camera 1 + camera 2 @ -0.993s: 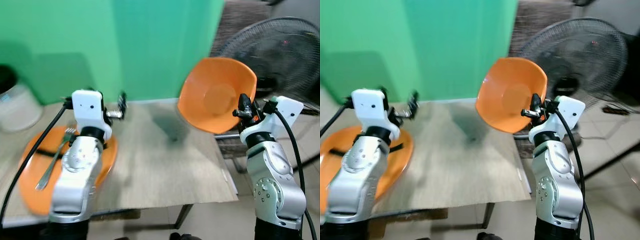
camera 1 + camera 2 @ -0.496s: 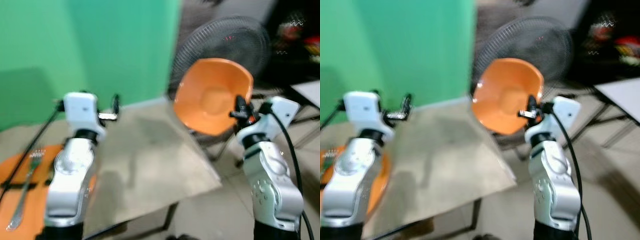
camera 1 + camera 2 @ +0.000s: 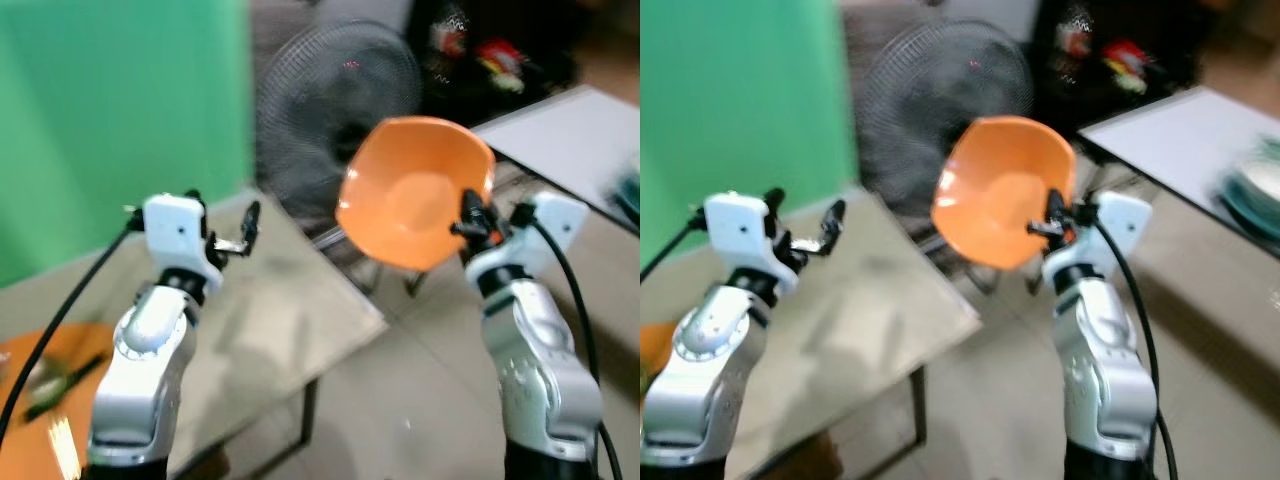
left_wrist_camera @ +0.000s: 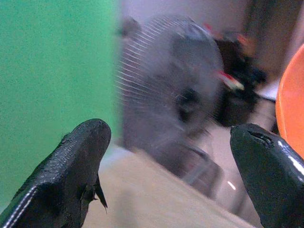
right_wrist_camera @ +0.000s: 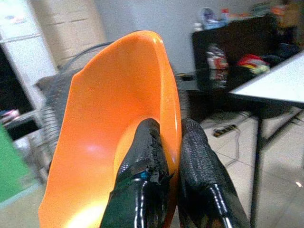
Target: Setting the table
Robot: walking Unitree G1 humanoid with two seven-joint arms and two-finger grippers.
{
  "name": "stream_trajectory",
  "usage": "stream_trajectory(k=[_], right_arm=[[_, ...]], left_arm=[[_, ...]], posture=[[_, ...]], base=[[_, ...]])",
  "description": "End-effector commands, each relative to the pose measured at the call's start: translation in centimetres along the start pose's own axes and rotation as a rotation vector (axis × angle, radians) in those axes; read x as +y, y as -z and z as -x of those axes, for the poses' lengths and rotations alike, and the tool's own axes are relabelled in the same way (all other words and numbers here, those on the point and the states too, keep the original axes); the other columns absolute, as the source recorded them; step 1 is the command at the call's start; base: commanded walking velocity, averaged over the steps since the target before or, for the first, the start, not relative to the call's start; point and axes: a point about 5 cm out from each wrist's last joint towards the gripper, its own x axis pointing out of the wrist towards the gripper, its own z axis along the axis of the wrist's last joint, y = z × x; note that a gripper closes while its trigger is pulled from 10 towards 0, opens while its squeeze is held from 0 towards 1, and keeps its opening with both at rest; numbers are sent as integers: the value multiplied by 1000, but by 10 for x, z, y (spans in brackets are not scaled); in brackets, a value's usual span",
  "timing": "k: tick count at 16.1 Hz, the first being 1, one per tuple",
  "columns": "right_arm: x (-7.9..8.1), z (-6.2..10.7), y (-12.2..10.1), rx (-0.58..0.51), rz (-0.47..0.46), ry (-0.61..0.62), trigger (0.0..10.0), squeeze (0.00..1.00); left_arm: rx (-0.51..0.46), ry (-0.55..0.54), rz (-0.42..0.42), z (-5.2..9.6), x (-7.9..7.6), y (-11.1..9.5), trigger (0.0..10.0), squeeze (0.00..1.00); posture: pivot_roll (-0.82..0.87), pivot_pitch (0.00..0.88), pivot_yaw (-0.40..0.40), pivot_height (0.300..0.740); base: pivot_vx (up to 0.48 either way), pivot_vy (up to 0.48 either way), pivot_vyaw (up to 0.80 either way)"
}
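Note:
An orange bowl (image 3: pixel 415 190) hangs tilted in the air at chest height, its hollow facing me. My right gripper (image 3: pixel 466 216) is shut on its rim, one finger inside (image 5: pixel 142 166) and one outside (image 5: pixel 199 161). My left gripper (image 3: pixel 245 228) is held up over the wooden table (image 3: pixel 270 310) with its fingers (image 4: pixel 76 161) wide apart and nothing between them. An orange plate (image 3: pixel 25 400) with dark cutlery on it lies at the table's near left corner, blurred.
A standing fan (image 3: pixel 335 100) is just beyond the table's far corner. A white table (image 3: pixel 1170 140) stands to the right, with stacked plates (image 3: pixel 1255 190) at its right end. Dark shelving with clutter (image 3: pixel 480 50) is behind. A green wall (image 3: pixel 110 110) fills the left. Tiled floor (image 3: pixel 400 400) lies between tables.
The whole view has swung to the right: the green wall, wooden table and fan slid left, and the white table came in. The bowl stays in my right gripper.

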Motion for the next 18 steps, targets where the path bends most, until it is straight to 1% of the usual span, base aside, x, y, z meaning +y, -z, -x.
stream_trajectory(k=[1, 3, 4, 5, 6, 7, 8, 9, 10, 11, 12, 14, 15, 16, 18], right_arm=[[-6, 2, -9, -49, -2, 25, 10000, 0], [-6, 3, -9, -47, -5, 24, 10000, 0], [-6, 3, -8, -44, -3, 23, 10000, 0], [-7, 4, -8, -40, 1, 25, 10000, 0], [-8, 5, -6, -36, 4, 29, 10000, 0], [-16, 6, -5, -38, 37, 79, 10000, 0], [-22, 7, -6, -35, 50, 116, 10000, 0], [-23, 11, -7, -16, 34, 94, 10000, 0], [-23, 14, -9, -7, 32, 75, 10000, 0], [-23, 15, -8, 2, 36, 60, 10000, 0], [-23, 16, -8, 6, 36, 52, 10000, 0], [-23, 15, -11, -7, 15, 54, 10000, 0], [-24, 13, -15, -20, 20, 62, 10000, 0], [-25, 12, -18, -26, 24, 63, 10000, 0], [-25, 12, -21, -29, 36, 52, 10000, 0]], left_arm=[[56, 11, 9, 0, -4, 3, 10000, 0], [129, -11, 30, 1, 1, 11, 10000, 0], [164, 1, 18, 2, 2, 15, 10000, 0], [225, 11, 4, 4, 2, 21, 10000, 0], [208, 17, 5, 3, -1, 19, 10000, 0], [155, -17, -32, -1, 0, 14, 10000, 0], [136, 6, -49, -4, -2, 11, 10000, 0], [105, 3, -47, -7, -4, 8, 10000, 0], [87, -23, -76, -9, -3, 6, 10000, 0], [119, -59, -115, -11, 0, 10, 10000, 0], [119, -57, -117, -12, 0, 10, 10000, 0], [40, -40, -71, -18, -3, 1, 10000, 0], [29, -4, -54, -22, -8, -1, 10000, 0], [27, 28, -35, -23, -12, -1, 10000, 0], [16, 48, -22, -23, -15, -1, 10000, 0]], posture=[[108, 0, -18, 740], [105, 0, -14, 740], [102, 0, -11, 740], [101, 0, -10, 740], [97, 0, -7, 740], [90, 0, -4, 740], [73, 0, 1, 740], [53, 0, 6, 740], [49, 0, 9, 740], [44, 0, 14, 740], [38, 0, 19, 740], [33, 0, 20, 740], [18, 0, 23, 740], [14, 0, 20, 740], [3, 0, 19, 740]], base=[[0, 0, -800], [0, 0, -800], [0, 0, -800], [0, 0, -800], [0, 0, -800], [0, 0, -800], [0, 0, -800], [0, 0, -800], [0, 0, -800], [0, 0, -800], [0, 0, -800], [0, 0, -800], [0, 0, -800], [0, 0, -800], [0, 0, -800]])
